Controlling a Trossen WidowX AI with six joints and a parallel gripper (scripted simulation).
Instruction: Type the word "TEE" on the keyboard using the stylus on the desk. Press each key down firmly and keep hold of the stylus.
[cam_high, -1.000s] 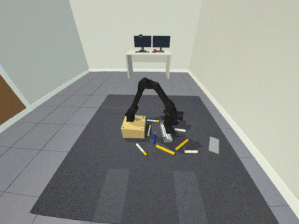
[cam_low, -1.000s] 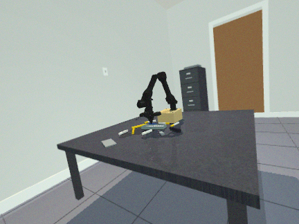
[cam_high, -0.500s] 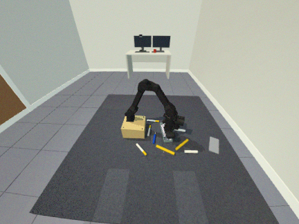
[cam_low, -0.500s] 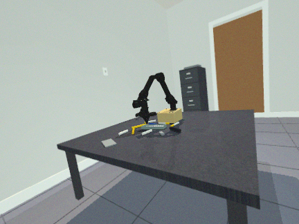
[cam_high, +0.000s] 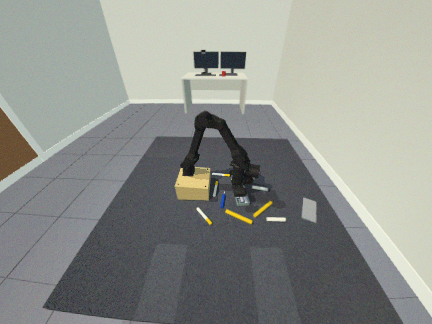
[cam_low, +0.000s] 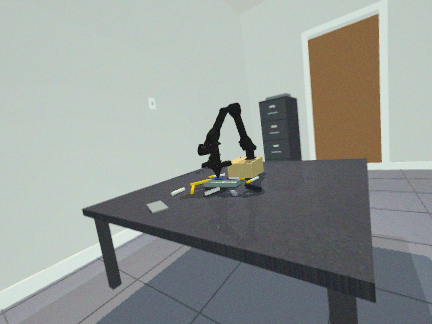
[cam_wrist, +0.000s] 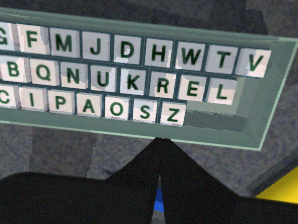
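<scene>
The keyboard (cam_high: 242, 203) (cam_low: 222, 184) (cam_wrist: 225, 139) is a pale green tray with white lettered keys. In the wrist view the T key (cam_wrist: 223, 60) is in the top row and the E key (cam_wrist: 192, 90) in the middle row. My gripper (cam_high: 240, 194) (cam_low: 217, 176) (cam_wrist: 161, 145) is shut and empty. Its tips show at the keyboard's near rim, below the S and Z keys; their height is hard to judge. A blue pen (cam_high: 223, 200), possibly the stylus, lies on the desk beside the keyboard; a bit of blue (cam_wrist: 159, 200) shows through the slit between the fingers.
A wooden box (cam_high: 193, 188) (cam_low: 245, 168) stands by the arm's base. Yellow sticks (cam_high: 239, 216) (cam_high: 263, 209), a white stick (cam_high: 276, 219) and a white-and-yellow pen (cam_high: 204, 216) lie around the keyboard. A flat grey plate (cam_high: 309, 210) (cam_low: 157, 206) lies farther off.
</scene>
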